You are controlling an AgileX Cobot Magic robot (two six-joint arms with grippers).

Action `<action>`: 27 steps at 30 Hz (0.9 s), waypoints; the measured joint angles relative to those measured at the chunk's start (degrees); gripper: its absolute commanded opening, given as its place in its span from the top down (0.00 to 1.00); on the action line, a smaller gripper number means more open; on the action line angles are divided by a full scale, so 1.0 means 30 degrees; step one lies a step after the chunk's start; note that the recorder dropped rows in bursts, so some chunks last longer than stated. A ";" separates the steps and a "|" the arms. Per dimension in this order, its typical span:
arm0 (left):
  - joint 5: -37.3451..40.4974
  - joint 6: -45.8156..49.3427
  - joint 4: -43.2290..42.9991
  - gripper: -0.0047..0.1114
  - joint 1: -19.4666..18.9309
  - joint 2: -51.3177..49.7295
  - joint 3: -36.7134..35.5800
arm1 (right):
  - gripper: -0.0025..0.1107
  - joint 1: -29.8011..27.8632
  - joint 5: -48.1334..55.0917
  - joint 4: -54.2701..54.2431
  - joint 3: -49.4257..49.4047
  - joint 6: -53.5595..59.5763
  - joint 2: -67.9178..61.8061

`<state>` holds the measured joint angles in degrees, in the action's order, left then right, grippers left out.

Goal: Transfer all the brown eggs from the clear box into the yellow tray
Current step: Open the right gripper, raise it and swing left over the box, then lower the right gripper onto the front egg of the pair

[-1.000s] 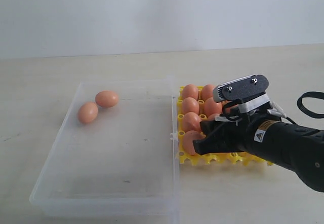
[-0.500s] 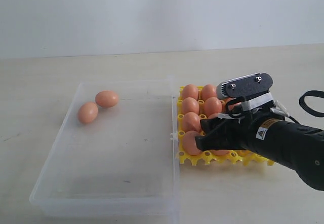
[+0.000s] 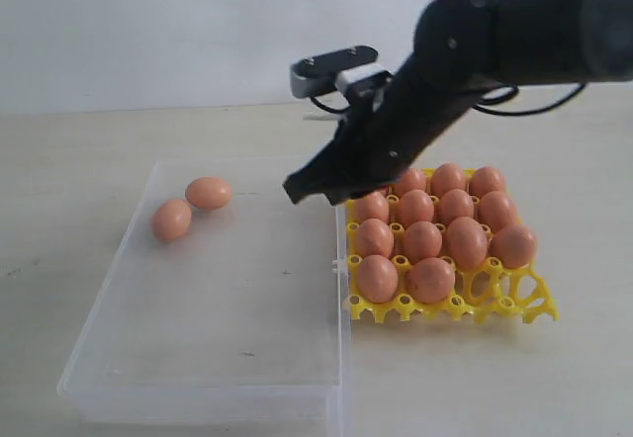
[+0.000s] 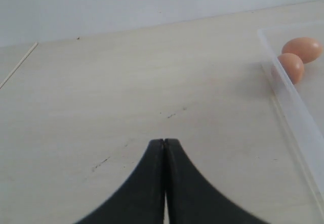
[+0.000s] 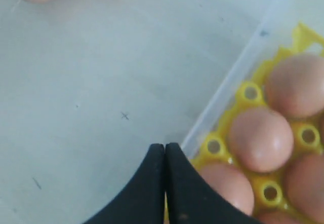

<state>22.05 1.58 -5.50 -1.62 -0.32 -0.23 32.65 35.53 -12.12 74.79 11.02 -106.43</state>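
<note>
Two brown eggs lie at the far left corner of the clear box; the left wrist view shows both eggs behind the box wall. The yellow tray stands right of the box with several eggs in its cups. My right gripper hangs shut and empty above the box's right side, near the tray's edge. In its own view the right gripper is over the box floor beside the tray's eggs. My left gripper is shut over bare table, outside the box.
The pale wooden table runs all round the box and tray. A white wall stands behind. The right arm reaches in high from the upper right, above the tray's back rows.
The right arm has lifted off the tray's front row and swung up and left to the box's right side. The front eggs it covered now show in their cups.
</note>
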 measured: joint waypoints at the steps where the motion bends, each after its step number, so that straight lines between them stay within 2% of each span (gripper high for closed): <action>1: 0.0000 0.0000 0.0000 0.96 0.0000 0.0000 0.0000 | 0.98 0.0213 0.0512 0.0047 0.1113 0.0101 -0.0470; 9: 0.0000 0.0000 0.0000 0.96 0.0000 0.0000 0.0000 | 0.95 0.2228 0.4155 0.0043 0.9197 0.2112 -0.4688; 14: 0.0000 0.0000 0.0000 0.96 0.0000 0.0000 0.0000 | 0.83 0.2486 0.6480 0.0008 1.3685 0.2561 -0.8022; 16: 0.0000 0.0000 0.0000 0.96 0.0000 0.0000 0.0000 | 0.75 0.2486 0.6998 0.0049 1.5032 0.2561 -0.9198; 19: 0.0000 0.0000 0.0000 0.96 0.0000 0.0000 0.0000 | 0.61 0.2486 0.7129 0.0080 1.6154 0.2561 -1.0347; 22: 0.0000 0.0000 0.0000 0.96 0.0000 0.0000 0.0000 | 0.52 0.2486 0.6642 0.0275 1.6644 0.2358 -1.0955; 27: 0.0000 0.0000 0.0000 0.96 0.0000 0.0000 0.0000 | 0.50 0.2486 0.4894 0.0658 1.6774 0.1885 -1.1259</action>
<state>22.05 1.58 -5.50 -1.62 -0.32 -0.23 40.10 50.21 -10.14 125.11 16.67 -140.21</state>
